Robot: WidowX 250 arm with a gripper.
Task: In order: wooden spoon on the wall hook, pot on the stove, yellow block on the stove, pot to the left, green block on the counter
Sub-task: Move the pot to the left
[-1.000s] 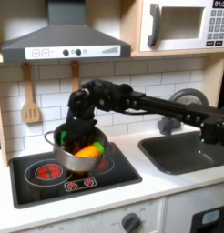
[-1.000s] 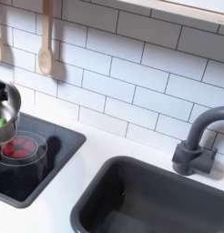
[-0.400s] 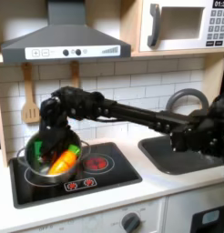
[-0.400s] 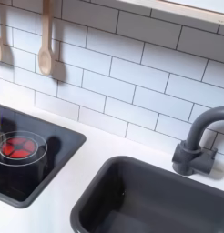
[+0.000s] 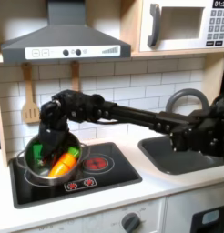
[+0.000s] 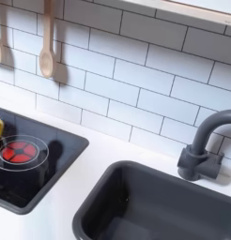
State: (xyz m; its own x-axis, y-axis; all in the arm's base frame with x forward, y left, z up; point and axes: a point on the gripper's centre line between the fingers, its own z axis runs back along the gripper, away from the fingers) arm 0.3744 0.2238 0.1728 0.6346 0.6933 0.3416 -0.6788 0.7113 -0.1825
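The black robot gripper reaches down into the round silver metal pot, which sits on the left burner of the black toy stove in the first exterior view. Whether its jaws are wide or closed cannot be told. Inside the pot lie an orange toy carrot and a green block. The light wooden spoon hangs on the white tile wall above the stove. The dark sink sits right of the stove. Microwave display reads 01:30.
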